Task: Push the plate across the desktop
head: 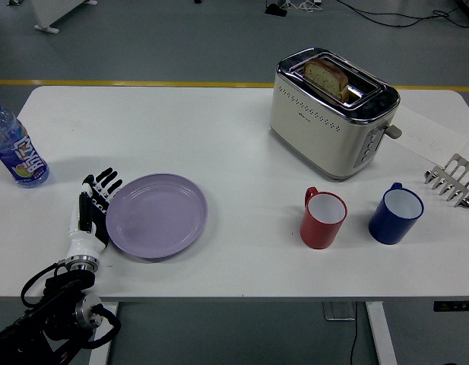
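A lilac plate (157, 215) lies flat on the white table (219, 144), left of the middle and near the front edge. My left hand (93, 207) stands upright on its edge, fingers straight and spread, pressed against the plate's left rim. It holds nothing. The black left arm comes up from the lower left corner. The right arm is out of view.
A water bottle (14, 147) stands at the far left. A red mug (323, 218) and a blue mug (396, 214) stand to the plate's right. A steel toaster (331, 111) with bread stands behind them. A metal rack (452, 179) sits at the right edge.
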